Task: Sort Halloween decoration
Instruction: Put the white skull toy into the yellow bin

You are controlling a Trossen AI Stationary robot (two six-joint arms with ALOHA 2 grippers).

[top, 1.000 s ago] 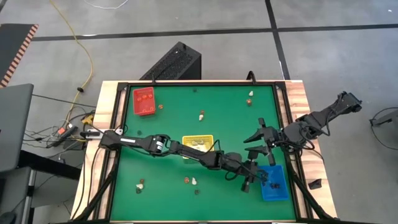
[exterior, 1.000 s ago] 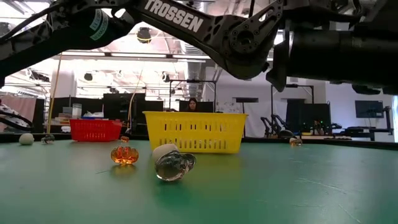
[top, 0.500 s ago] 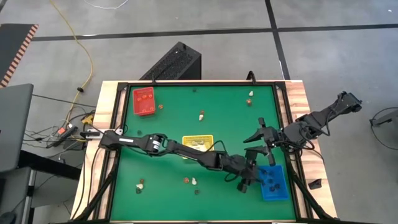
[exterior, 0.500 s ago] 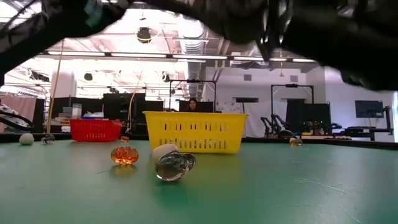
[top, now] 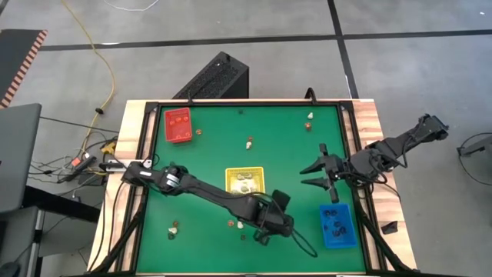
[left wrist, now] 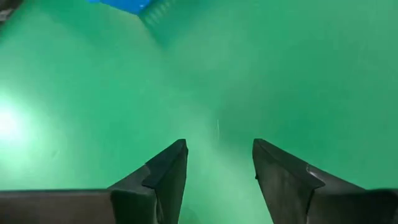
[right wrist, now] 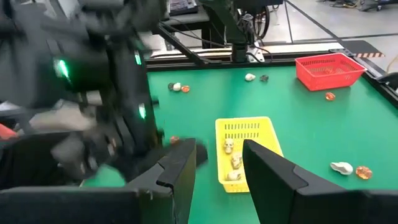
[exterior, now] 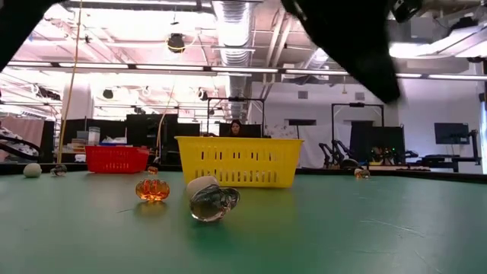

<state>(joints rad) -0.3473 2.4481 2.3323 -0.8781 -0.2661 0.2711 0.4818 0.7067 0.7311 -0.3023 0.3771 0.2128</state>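
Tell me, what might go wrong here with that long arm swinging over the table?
The left gripper hangs open and empty near loose trinkets; sweeping low, it might knock them away. The left arm stretches past the yellow tray and could nudge it. The right gripper waits open above the blue tray, so the arms could bump.

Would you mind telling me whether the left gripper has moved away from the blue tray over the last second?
Yes. In the high view the left gripper has pulled back from the blue tray toward the table's middle, now below the yellow tray.

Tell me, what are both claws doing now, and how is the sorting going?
Left gripper open, empty, near blue tray. Right gripper open, waiting. Trinkets still loose. Nothing blocking.
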